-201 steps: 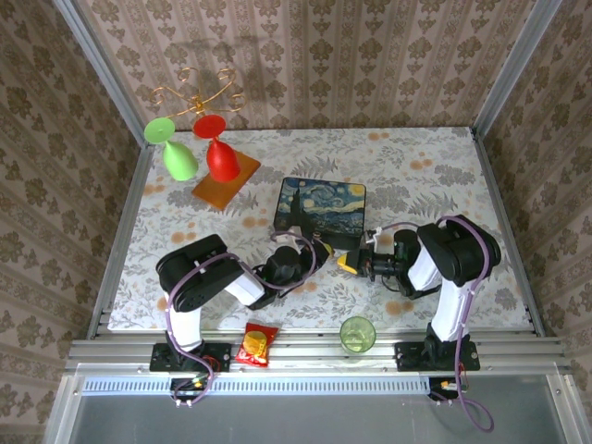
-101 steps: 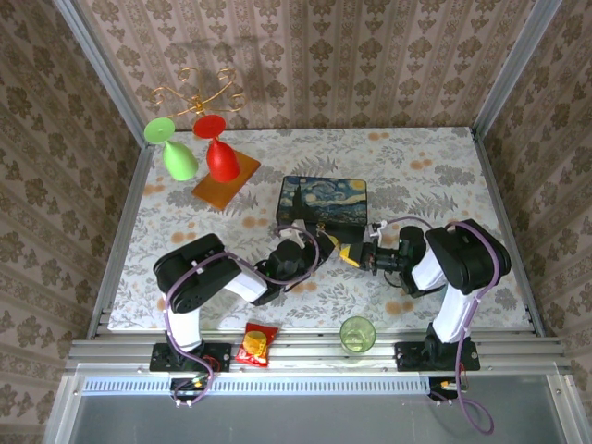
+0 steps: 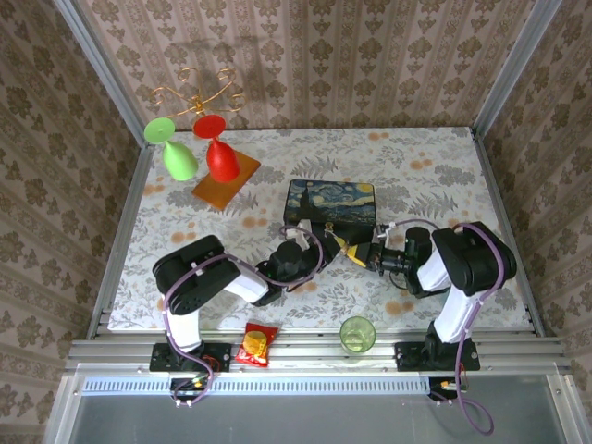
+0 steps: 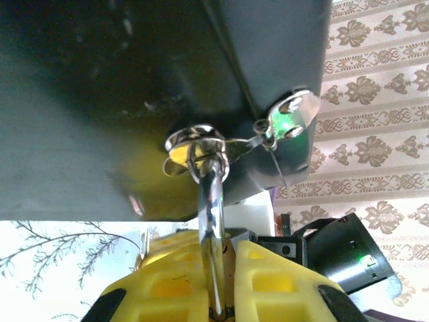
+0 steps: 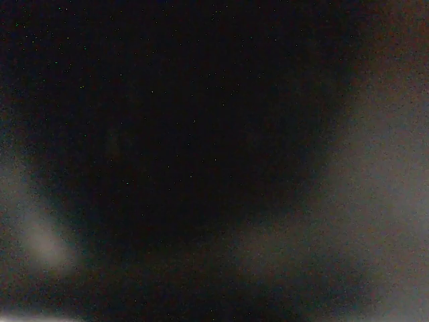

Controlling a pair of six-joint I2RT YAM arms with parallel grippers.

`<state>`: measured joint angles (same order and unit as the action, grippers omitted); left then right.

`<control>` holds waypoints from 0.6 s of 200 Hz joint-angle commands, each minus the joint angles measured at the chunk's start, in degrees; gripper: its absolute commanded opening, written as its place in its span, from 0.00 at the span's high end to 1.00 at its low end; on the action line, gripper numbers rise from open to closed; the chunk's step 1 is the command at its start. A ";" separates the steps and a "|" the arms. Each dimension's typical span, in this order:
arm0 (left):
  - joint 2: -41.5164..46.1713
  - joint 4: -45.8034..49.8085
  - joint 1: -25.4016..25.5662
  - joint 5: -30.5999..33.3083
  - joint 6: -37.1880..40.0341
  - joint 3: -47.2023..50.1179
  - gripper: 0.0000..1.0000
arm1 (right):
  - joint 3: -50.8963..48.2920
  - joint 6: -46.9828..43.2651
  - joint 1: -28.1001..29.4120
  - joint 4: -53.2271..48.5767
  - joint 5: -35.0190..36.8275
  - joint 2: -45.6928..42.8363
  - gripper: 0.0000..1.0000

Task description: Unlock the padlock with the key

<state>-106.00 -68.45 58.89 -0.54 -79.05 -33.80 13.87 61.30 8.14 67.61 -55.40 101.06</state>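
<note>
The padlock's thin silver shackle passes through the metal ring on the dark front of the painted box. My left gripper is shut on the padlock, its yellow fingers pressed either side of the shackle, and the brass body is hidden between them. From above, the left gripper sits at the box's front edge. My right gripper is close beside it on the right, pointing toward it. The right wrist view is dark. The key is hidden.
A green cup and a red-and-yellow snack packet lie at the near edge. A green goblet and a red goblet hang upside down by an orange board at the back left. Patterned walls enclose the table.
The painted box has shifted slightly right and turned. The right gripper has moved slightly right. Both grippers stay shut.
</note>
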 commanded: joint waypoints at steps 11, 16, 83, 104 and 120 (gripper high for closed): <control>-0.34 3.56 -1.18 -0.43 8.10 -1.86 1.00 | -1.13 -9.32 0.50 -17.35 3.35 -9.30 1.00; -0.58 4.15 -1.30 -0.39 8.30 -1.88 1.00 | -0.97 -11.04 0.93 -20.82 4.00 -11.20 1.00; -4.65 8.08 -1.86 -0.84 10.75 -2.48 0.95 | -1.11 -24.74 6.66 -41.09 8.90 -34.70 1.00; -4.62 10.08 -1.64 -0.68 11.75 -2.03 0.81 | -0.76 -27.75 8.20 -44.64 11.38 -37.42 1.00; -3.37 9.74 -1.11 0.55 11.76 -0.44 0.68 | 0.38 -29.33 10.06 -48.32 13.97 -38.61 1.00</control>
<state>-110.63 -59.77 57.30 -1.10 -69.19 -35.05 13.06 37.52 16.01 27.68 -46.33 64.34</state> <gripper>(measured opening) 0.268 0.063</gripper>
